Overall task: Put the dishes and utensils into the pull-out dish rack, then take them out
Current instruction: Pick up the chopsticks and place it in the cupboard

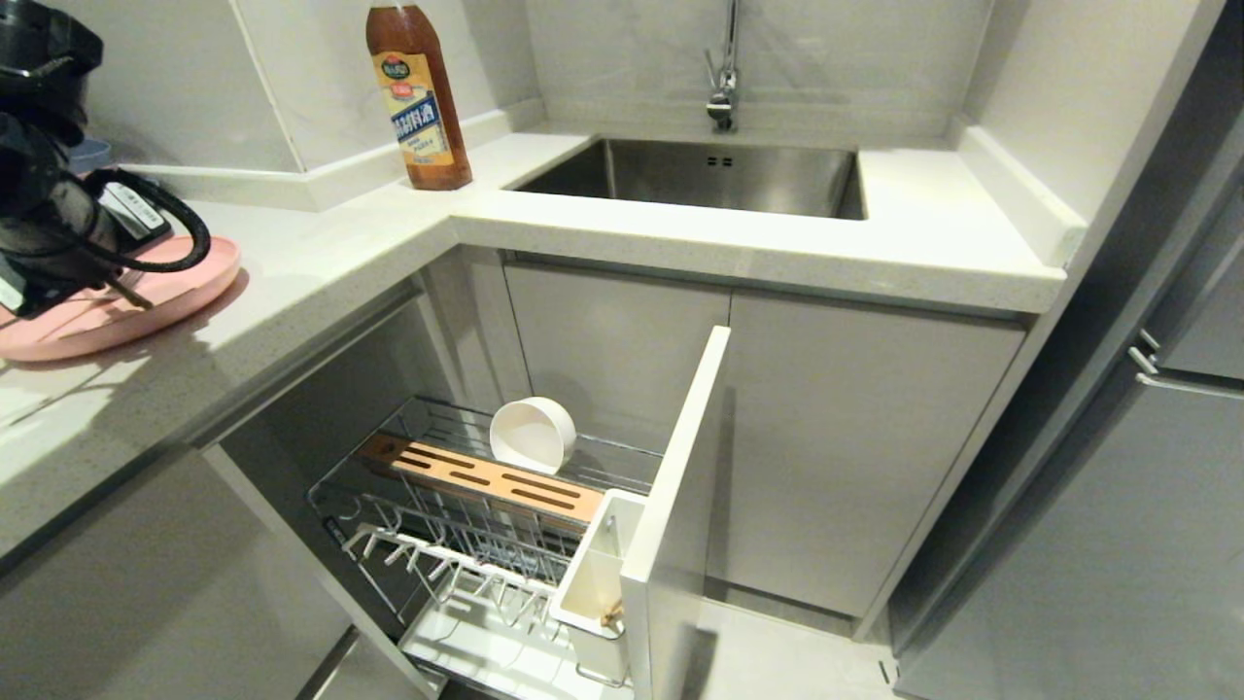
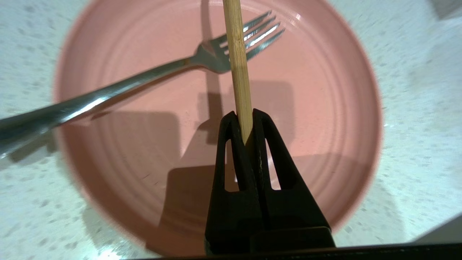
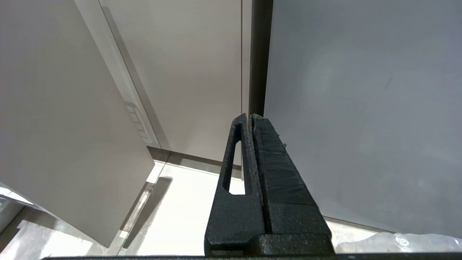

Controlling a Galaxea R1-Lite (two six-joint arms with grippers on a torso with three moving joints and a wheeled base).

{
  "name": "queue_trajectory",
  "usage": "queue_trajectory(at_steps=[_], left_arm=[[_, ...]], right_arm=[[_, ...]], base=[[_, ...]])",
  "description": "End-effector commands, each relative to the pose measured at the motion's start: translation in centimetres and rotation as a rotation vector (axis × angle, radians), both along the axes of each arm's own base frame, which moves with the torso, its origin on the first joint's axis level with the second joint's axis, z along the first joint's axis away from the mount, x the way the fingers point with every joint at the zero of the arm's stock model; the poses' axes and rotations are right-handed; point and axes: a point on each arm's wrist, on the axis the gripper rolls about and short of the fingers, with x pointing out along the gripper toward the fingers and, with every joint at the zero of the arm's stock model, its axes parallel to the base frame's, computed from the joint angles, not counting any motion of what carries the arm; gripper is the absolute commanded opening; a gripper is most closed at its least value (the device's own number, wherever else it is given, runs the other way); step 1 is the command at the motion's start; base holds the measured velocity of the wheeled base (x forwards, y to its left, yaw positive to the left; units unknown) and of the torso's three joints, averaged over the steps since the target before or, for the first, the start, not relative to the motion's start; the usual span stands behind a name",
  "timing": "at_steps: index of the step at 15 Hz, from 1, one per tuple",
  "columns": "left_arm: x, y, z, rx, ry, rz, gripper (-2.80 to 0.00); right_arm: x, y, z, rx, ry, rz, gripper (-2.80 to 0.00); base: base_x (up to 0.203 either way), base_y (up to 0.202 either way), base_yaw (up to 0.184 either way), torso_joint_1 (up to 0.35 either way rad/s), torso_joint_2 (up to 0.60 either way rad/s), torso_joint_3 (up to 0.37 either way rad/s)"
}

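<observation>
**Gripping 1 chopstick above the pink plate**

Hovering over the pink plate (image 2: 151,151), the left gripper (image 2: 245,124) points down at it with its jaws pinched tight on 1 light wooden chopstick (image 2: 238,65), which sticks out past the fingertips and crosses over the tines of the silver fork (image 2: 119,90). The fork lies on the plate, its handle reaching out beyond the plate's rim. In the head view the left arm (image 1: 49,194) is bent in over that plate (image 1: 165,301), which sits on the white counter (image 1: 321,253). Below the plate's counter edge, the pull-out dish rack (image 1: 505,544) stands drawn out, with the cream-white bowl (image 1: 532,435) propped on its side behind the slotted wooden block (image 1: 486,476). The white utensil cup (image 1: 593,574) sits at the rack's front, against the cabinet-front panel (image 1: 680,486). Well away from the plate, the right gripper (image 3: 251,119) hangs low beside grey cabinet doors (image 3: 361,108), jaws pressed together and holding nothing.
</observation>
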Motion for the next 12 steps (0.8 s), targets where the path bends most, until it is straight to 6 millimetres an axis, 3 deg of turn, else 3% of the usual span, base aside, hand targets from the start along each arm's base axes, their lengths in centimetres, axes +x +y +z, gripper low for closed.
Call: queue_trajectory(at_steps=[1,7,12], left_arm=[[-1.4,-0.1,1.1,0.004,-0.04,0.007,-2.8],[-5.8,-0.7,4.1,0.016,-0.148,-0.001,-2.8],[-11.3,-4.1,6.0,-0.009,-0.256,-0.153,-2.8]], right_arm=[[0.0,0.0,0.0,0.0,0.002,0.001,-2.8],[0.0,0.0,0.0,0.0,0.002,0.001,-2.8],[0.0,0.0,-0.1,0.0,0.003,0.001,-2.8]], base=[[0.0,0.0,0.0,0.0,0.0,0.0],[0.0,0.0,0.0,0.0,0.0,0.0],[0.0,0.0,0.0,0.0,0.0,0.0]])
